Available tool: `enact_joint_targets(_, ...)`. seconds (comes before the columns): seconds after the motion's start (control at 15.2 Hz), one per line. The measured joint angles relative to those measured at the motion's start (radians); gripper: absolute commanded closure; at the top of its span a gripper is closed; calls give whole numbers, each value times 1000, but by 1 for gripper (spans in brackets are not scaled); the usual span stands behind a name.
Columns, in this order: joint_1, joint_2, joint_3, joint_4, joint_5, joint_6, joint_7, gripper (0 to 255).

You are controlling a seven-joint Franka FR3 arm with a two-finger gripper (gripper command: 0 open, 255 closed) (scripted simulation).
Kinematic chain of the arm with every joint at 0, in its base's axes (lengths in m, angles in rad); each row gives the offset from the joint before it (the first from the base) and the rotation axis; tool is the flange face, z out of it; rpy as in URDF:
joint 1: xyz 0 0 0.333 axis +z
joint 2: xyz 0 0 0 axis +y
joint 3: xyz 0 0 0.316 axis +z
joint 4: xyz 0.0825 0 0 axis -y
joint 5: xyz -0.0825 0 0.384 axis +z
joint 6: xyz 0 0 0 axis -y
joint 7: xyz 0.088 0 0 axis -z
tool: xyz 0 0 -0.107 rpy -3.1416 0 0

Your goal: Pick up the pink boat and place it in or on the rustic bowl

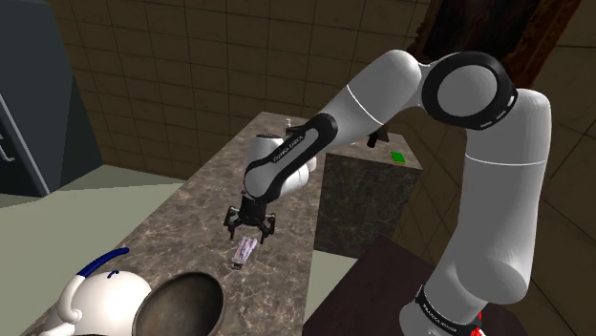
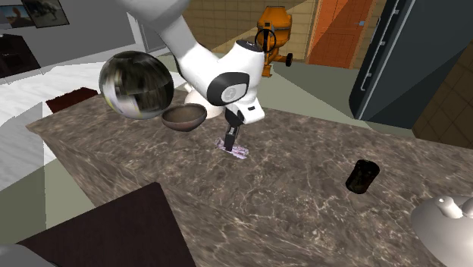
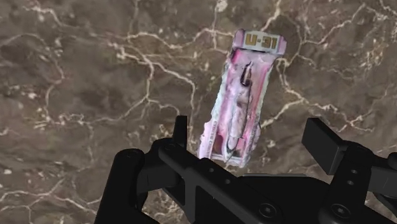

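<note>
Black two-finger gripper (image 3: pixel 252 137) hangs low over the worktop with its fingers (image 3: pixel 181 132) spread apart and nothing clasped. One end of the task's thing lies between them, nearer one finger and not gripped.

Under it all runs the brown marble-veined countertop (image 1: pixel 181 205), long and flat. On it, near the gripper (image 1: pixel 250 227), stands the dark, rough-looking round bowl (image 1: pixel 187 304), upright with its mouth open. In the second exterior view the same bowl (image 2: pixel 184 117) sits just beside the arm's hand (image 2: pixel 230 139).

Smallest is the pink-and-white toy boat (image 3: pixel 243 95), a long narrow hull with a pale plate marked at its far end. It lies flat on the countertop, right beneath the gripper (image 1: pixel 244 251) and a short way from the bowl (image 2: pixel 237 152).

By its look the boat is small, light and stiff, so weight should be no trouble. Its sides look smooth and the hull widens slightly toward the end between the fingers, so a pinch there could squeeze it out or let it swivel. The better hold is probably across the narrow width at mid-hull, where the sides run more nearly parallel. The fingers already open roughly across that width, so the hand would want to shift along the hull before it comes down and closes gently.
</note>
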Motion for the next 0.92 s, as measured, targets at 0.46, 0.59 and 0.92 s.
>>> enact_joint_targets(0.46,17,82,-1,12,-4,72,6,0)
enact_joint_targets(0.59,17,85,-1,13,-4,74,6,0)
enact_joint_targets(0.92,17,86,-1,14,-4,75,6,255)
